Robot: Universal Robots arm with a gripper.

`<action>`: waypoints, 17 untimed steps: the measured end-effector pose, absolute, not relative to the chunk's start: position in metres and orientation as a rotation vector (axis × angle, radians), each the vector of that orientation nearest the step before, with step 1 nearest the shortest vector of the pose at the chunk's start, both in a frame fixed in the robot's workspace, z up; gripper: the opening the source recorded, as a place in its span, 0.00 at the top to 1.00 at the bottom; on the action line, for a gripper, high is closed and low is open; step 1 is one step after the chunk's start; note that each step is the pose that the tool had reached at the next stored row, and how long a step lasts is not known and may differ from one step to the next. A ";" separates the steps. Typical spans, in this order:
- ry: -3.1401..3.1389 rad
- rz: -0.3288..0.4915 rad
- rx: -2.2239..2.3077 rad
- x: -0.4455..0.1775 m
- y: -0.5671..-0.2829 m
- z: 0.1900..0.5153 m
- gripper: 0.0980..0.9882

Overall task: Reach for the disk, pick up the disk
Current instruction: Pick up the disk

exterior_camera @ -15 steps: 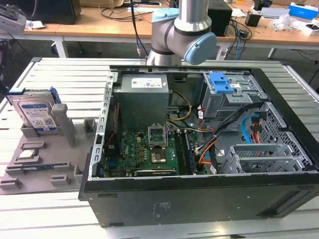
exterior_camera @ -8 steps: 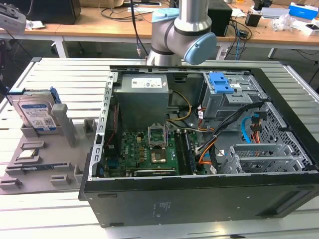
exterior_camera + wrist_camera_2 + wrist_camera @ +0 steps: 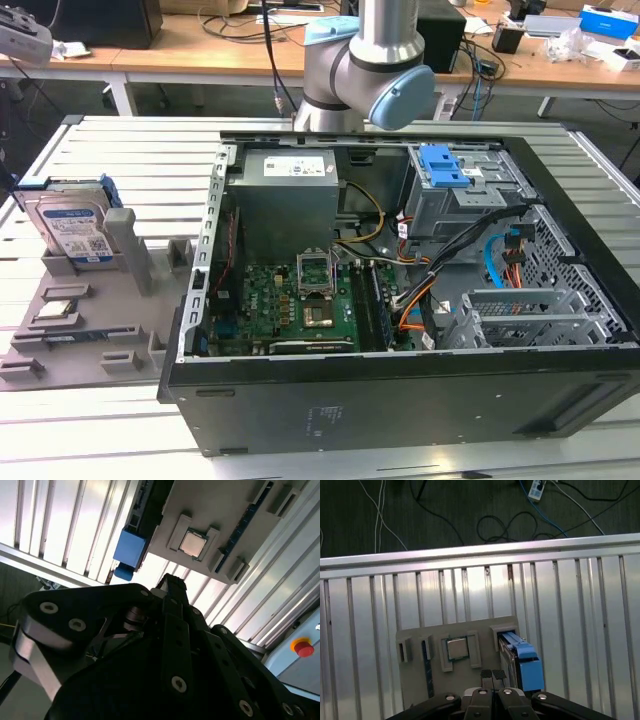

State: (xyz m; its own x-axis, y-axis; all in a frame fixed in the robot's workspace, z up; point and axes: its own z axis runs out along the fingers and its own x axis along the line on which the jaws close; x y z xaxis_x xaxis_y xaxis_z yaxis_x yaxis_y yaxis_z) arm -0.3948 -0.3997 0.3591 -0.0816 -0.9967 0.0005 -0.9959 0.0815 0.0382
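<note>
The disk (image 3: pixel 70 225) stands on edge, tilted, in a slot of the grey holder plate (image 3: pixel 100 320) at the exterior view's left; it is silver-grey with a white-and-blue label and a blue bracket. In the first wrist view the disk (image 3: pixel 524 661) shows edge-on with its blue bracket, just beside my gripper (image 3: pixel 492 674), whose two fingertips sit pressed together with nothing between them. The second wrist view has the blue bracket of the disk (image 3: pixel 129 547) beyond the black gripper (image 3: pixel 170 582). The gripper hangs above the holder plate, apart from the disk.
A small silver chip (image 3: pixel 456 648) lies in a pocket of the holder plate beside the disk. An open computer case (image 3: pixel 400 290) takes up the middle of the slatted aluminium table (image 3: pixel 130 150). Cables lie on the floor (image 3: pixel 500 525) past the table edge. A red button (image 3: pixel 303 646) is nearby.
</note>
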 end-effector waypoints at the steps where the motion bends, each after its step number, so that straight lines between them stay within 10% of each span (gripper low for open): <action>1: -2.291 -0.043 2.111 -0.395 -0.400 0.359 0.99; 7: -2.291 -0.043 2.111 -0.395 -0.400 0.359 0.98; 17: -2.290 -0.043 2.112 -0.395 -0.400 0.359 0.50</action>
State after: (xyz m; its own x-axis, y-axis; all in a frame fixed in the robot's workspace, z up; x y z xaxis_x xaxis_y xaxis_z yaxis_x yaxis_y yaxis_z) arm -0.3948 -0.3997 0.3591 -0.0810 -0.9967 0.0005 -0.9960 0.0810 0.0382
